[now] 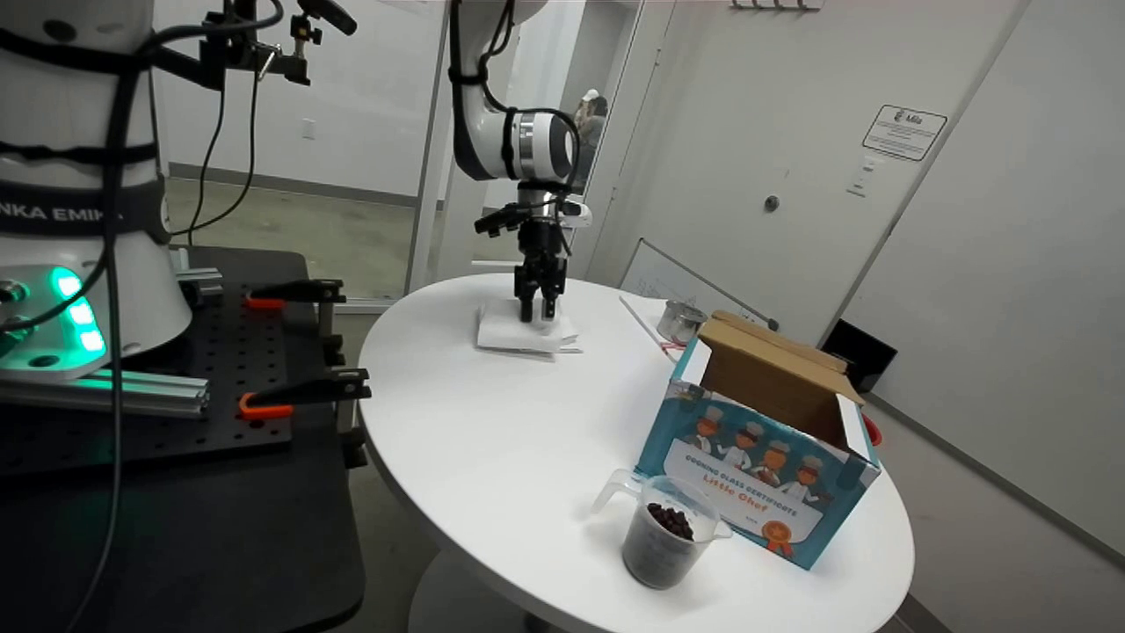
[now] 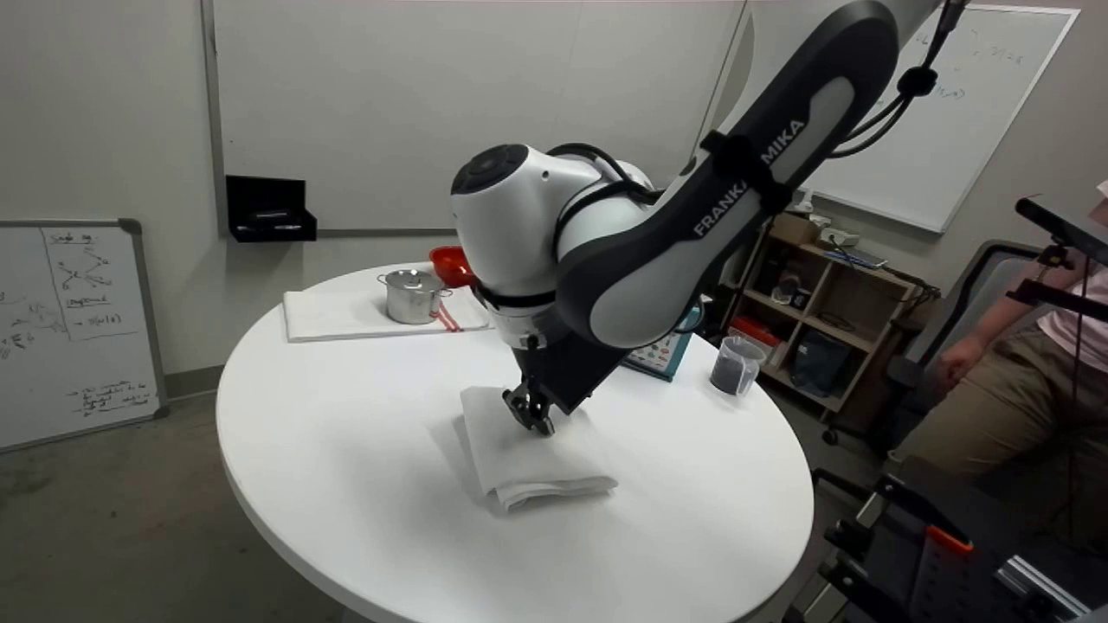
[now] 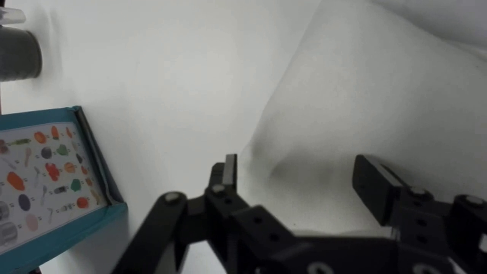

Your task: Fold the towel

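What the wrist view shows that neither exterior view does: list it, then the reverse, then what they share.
Only the wrist view: clear vegetable and utensil pictures on the teal cardboard box; an exterior view catches only part of that white panel, too small to make out.

Only the exterior views: the round shiny metal pot and the white robot arm.

Shared: the folded white cloth, the black two-fingered gripper, the round white tabletop, that box and the clear plastic measuring cup.

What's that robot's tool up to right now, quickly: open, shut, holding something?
Tool: open, nothing gripped; a clear gap shows in the wrist view, right at the folded white towel.
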Controlling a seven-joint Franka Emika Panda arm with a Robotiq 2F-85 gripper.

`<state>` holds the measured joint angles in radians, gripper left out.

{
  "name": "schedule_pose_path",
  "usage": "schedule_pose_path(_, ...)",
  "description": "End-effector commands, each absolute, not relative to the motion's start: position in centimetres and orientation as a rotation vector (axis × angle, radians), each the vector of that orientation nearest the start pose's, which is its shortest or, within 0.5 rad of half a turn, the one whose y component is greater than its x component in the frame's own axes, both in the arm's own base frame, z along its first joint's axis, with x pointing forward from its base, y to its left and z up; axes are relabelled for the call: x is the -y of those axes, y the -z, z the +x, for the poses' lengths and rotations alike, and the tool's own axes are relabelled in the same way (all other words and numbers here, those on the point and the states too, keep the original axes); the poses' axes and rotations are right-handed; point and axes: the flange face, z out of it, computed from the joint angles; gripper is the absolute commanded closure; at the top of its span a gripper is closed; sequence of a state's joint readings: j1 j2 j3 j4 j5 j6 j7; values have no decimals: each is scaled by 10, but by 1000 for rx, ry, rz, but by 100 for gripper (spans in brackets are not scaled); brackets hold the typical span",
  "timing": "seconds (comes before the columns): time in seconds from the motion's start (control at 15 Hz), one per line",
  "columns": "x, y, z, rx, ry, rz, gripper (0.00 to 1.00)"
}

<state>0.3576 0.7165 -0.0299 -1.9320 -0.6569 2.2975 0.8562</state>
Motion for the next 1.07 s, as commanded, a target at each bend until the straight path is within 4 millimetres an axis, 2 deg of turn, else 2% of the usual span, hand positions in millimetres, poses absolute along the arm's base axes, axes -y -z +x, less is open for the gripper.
schedule_pose_path(0.0, -154, -115, 544, 80, 40, 2706, 0)
schedule_pose_path(0.47, -78, -155, 518, 242, 37, 2907, 0)
schedule_pose_path(0.8, -21, -168, 486, 172, 16, 2930, 0)
schedule_pose_path(1.0, 19, -174, 473, 143, -6, 2920, 0)
